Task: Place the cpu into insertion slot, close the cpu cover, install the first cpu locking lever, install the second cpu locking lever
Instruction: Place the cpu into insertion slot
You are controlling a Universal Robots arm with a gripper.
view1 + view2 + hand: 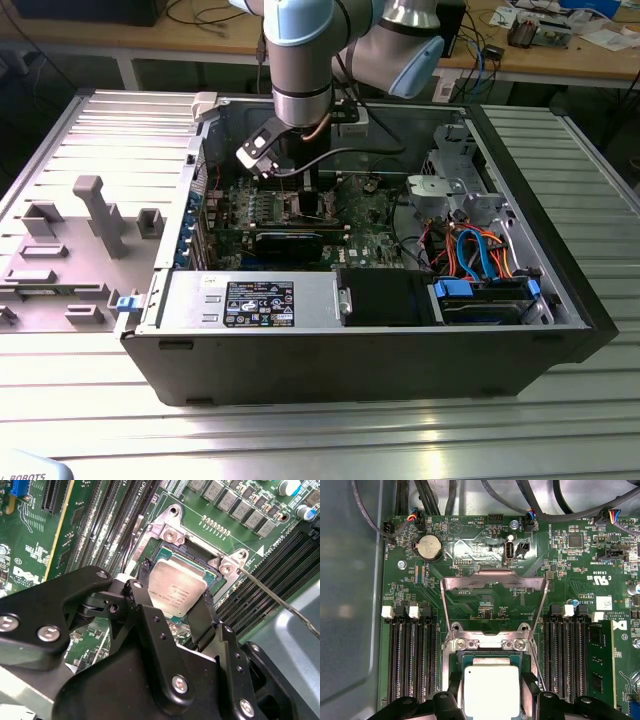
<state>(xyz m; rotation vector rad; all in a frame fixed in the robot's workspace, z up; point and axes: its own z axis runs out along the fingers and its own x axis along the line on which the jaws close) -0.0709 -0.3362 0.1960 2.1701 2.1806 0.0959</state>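
Observation:
In both wrist views the cpu (176, 594) (491, 686), a flat silver-grey square, lies between my gripper's (175, 596) (491, 696) black fingers (143, 582), which press on two opposite edges. It sits low over the insertion slot (169, 530) (490, 644), inside that slot's shiny rim on the green board. The cpu cover (470, 583) stands swung up and open behind the slot. A thin wire locking lever (270, 593) sticks out free beside the slot. In the exterior view the gripper (305, 192) reaches down into the open computer case.
Black memory slots (412, 660) flank the socket on both sides. Black cables (435, 495) run along the board's far edge by the case wall (350, 605). The case (400, 370) holds a power supply (255, 300) and drive bays with blue and orange cables (480, 250). Grey fixtures (95, 215) stand at the exterior view's left.

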